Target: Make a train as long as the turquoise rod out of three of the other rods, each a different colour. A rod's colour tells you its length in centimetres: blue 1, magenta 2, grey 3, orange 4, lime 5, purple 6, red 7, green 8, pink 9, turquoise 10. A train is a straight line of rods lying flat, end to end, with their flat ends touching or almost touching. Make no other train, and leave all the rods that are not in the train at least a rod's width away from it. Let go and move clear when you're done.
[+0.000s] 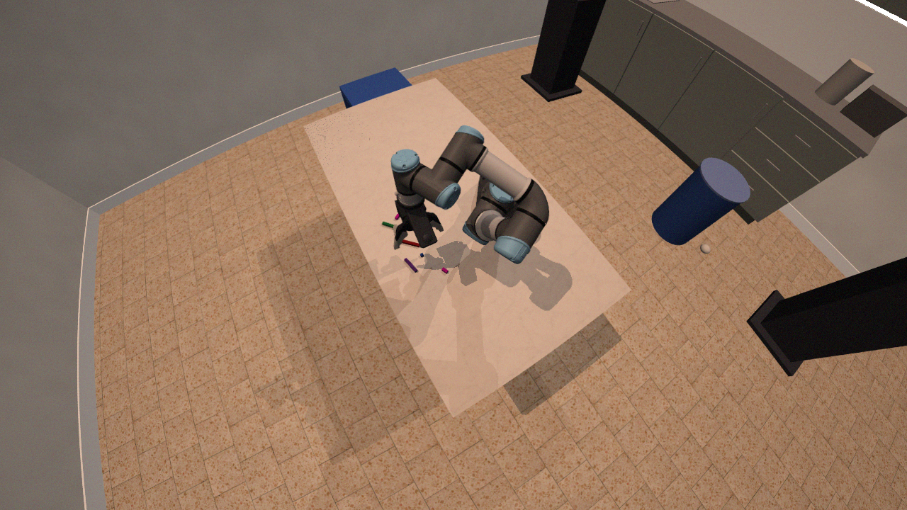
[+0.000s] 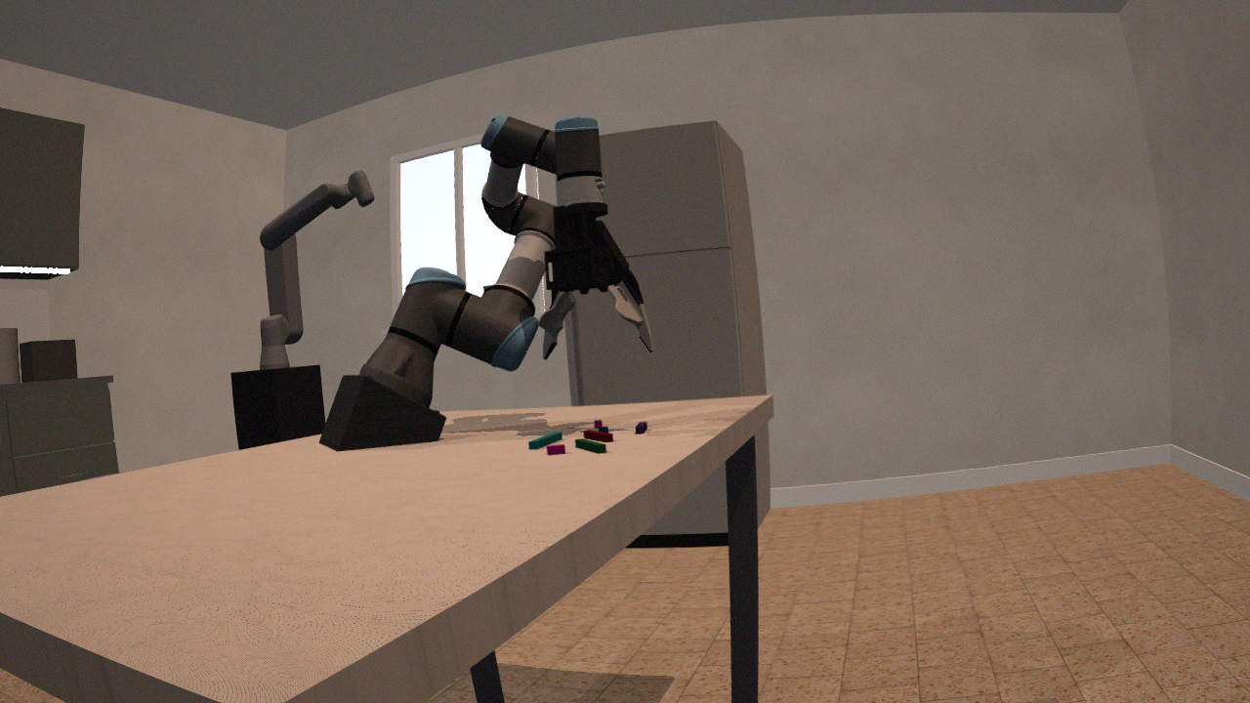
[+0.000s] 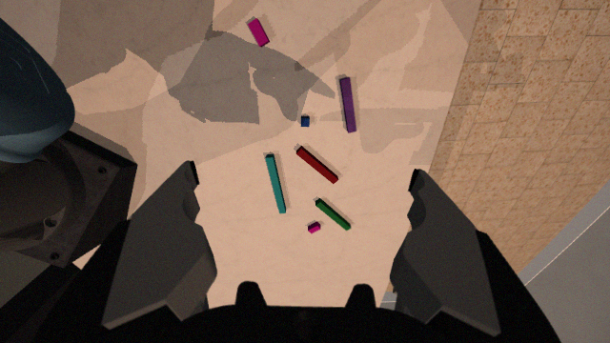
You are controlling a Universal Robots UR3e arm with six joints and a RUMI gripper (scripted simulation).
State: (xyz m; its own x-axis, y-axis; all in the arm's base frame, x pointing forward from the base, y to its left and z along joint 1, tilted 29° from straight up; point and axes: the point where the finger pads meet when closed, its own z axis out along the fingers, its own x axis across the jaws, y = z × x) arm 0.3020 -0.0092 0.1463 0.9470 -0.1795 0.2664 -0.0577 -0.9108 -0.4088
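The gripper (image 1: 417, 231) (image 2: 598, 351) (image 3: 305, 166) was spread wide, nothing held; the red rod (image 1: 411, 242) (image 2: 599, 434) (image 3: 316, 165) below was best gripped squarely across its sides.

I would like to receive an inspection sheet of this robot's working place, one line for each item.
Surface: light table, with shadows across it.
Job's things: turquoise rod, red rod, green rod, purple rod, blue rod and two magenta rods, all lying separately; no train formed.
Clutter: nothing seen.
Gripper: open, above the rods, holding nothing.
Cables: nothing seen.
Surroundings: refrigerator, window, grey cabinets, blue cylinder, tiled floor.
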